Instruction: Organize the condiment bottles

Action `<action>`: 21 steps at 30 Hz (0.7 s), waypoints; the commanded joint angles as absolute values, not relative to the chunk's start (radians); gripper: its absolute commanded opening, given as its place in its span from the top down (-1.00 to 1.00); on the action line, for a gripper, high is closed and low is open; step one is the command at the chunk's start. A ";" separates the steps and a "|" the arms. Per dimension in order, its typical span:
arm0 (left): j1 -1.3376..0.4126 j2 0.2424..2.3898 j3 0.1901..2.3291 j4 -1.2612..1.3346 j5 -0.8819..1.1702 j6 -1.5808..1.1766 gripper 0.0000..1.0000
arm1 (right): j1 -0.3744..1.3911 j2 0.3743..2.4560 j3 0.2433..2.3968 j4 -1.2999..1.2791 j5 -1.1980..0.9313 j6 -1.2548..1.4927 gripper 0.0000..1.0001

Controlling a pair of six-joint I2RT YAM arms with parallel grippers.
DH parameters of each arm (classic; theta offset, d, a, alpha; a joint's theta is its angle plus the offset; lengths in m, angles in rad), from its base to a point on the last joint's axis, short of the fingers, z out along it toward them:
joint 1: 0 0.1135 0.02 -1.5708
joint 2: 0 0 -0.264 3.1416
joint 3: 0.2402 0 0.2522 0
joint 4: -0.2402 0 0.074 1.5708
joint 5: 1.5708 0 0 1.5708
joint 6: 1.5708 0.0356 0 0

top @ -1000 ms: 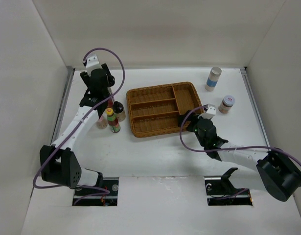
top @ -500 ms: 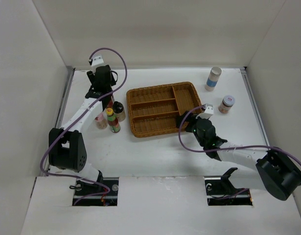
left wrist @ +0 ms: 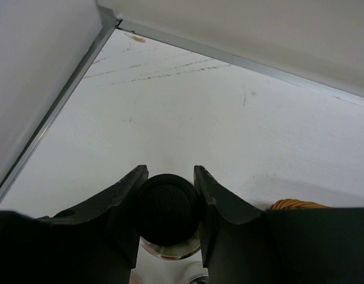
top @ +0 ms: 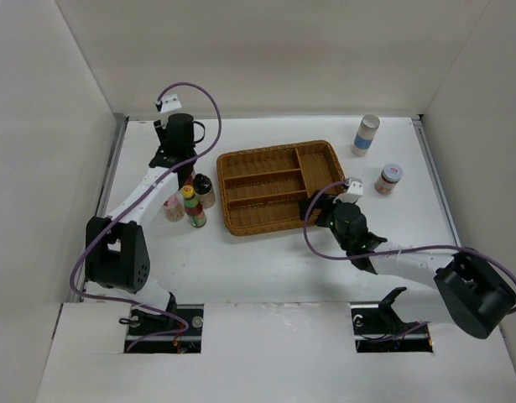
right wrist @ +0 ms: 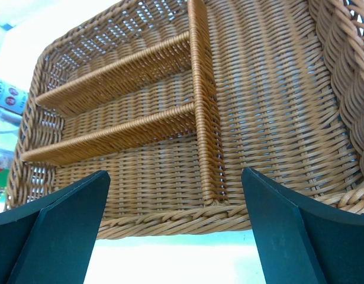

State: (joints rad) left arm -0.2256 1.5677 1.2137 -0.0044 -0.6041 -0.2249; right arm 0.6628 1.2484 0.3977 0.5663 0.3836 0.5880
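Observation:
My left gripper (top: 185,164) points nearly level at the left bottle cluster. In the left wrist view the left gripper (left wrist: 169,177) is shut on the black cap of the tall clear bottle (left wrist: 168,207). A pink-lidded jar (top: 173,207), a yellow-capped red bottle (top: 193,207) and a dark shaker (top: 204,190) stand beside it. A white bottle with a blue label (top: 366,134) and a purple-lidded jar (top: 389,178) stand at the back right. My right gripper (top: 321,210) is open and empty at the tray's near edge, as the right wrist view (right wrist: 176,174) shows.
A brown wicker tray (top: 320,151) with dividers lies mid-table, its compartments empty; its near rim (right wrist: 170,218) fills the right wrist view. The left side wall and the back wall's metal edge (left wrist: 241,62) are close to my left gripper.
My left wrist has turned slightly and the left gripper has come down a little over the left bottle cluster. My right gripper has edged a little left along the tray's near edge.

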 commanded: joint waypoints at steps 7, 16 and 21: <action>-0.235 1.488 1.413 0.098 -0.640 -0.144 0.75 | 0.676 1.250 0.440 0.626 0.371 0.571 -1.00; -0.317 1.477 1.477 0.120 -0.591 -0.147 0.74 | 0.677 1.256 0.442 0.632 0.371 0.568 -1.00; -0.416 1.512 1.525 0.109 -0.542 -0.155 0.73 | 0.677 1.264 0.446 0.627 0.368 0.568 -1.00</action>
State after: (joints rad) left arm -0.3634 1.5524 1.4204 -0.0227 -0.5846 -0.1589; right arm 0.6628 1.2579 0.4015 0.5694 0.3805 0.5793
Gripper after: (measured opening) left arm 0.334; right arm 0.998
